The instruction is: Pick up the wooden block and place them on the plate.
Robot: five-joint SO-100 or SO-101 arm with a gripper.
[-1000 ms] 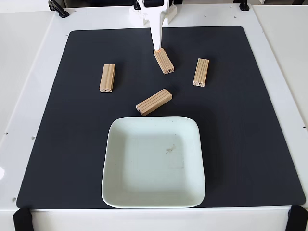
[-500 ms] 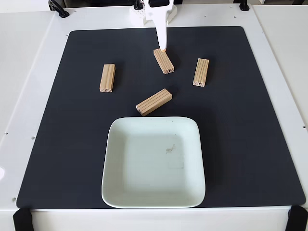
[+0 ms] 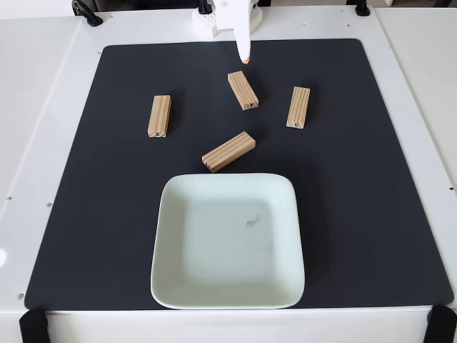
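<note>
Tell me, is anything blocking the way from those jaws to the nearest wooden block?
Nothing visible does. The gripper hangs just beyond the top end of the nearest wooden block, with only bare black mat between them.

4 wooden blocks lie on a black mat (image 3: pixel 107 214): one on the left (image 3: pixel 159 116), one near the top (image 3: pixel 243 90), one on the right (image 3: pixel 298 107), one in the middle (image 3: pixel 228 151) near the plate (image 3: pixel 166 236). The white gripper (image 3: pixel 244 60) points down above the top block, not touching it.
</note>
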